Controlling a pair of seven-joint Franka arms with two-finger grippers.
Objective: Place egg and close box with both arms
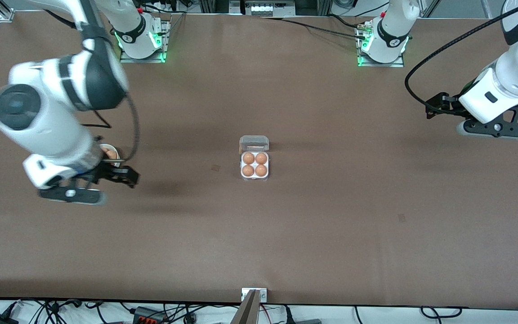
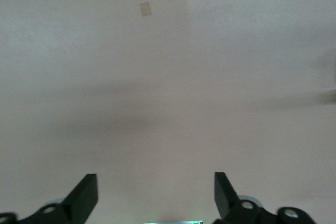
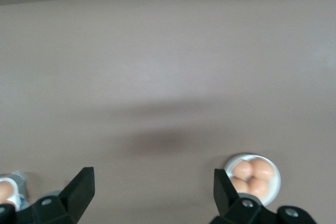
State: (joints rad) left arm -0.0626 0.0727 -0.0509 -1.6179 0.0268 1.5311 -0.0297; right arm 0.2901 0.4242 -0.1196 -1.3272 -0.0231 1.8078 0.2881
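The box sits at the table's middle, its clear lid folded open on the side farther from the front camera. A tan egg fills every cell of it. My right gripper hangs open and empty over the table toward the right arm's end, just beside a white bowl. In the right wrist view its fingers stand wide apart over bare table, with the bowl of eggs close by. My left gripper hovers open and empty at the left arm's end, fingers spread over bare table.
The white bowl holds several more tan eggs. Small tape patches mark the brown table. A bracket sits at the table edge nearest the front camera, with cables below it.
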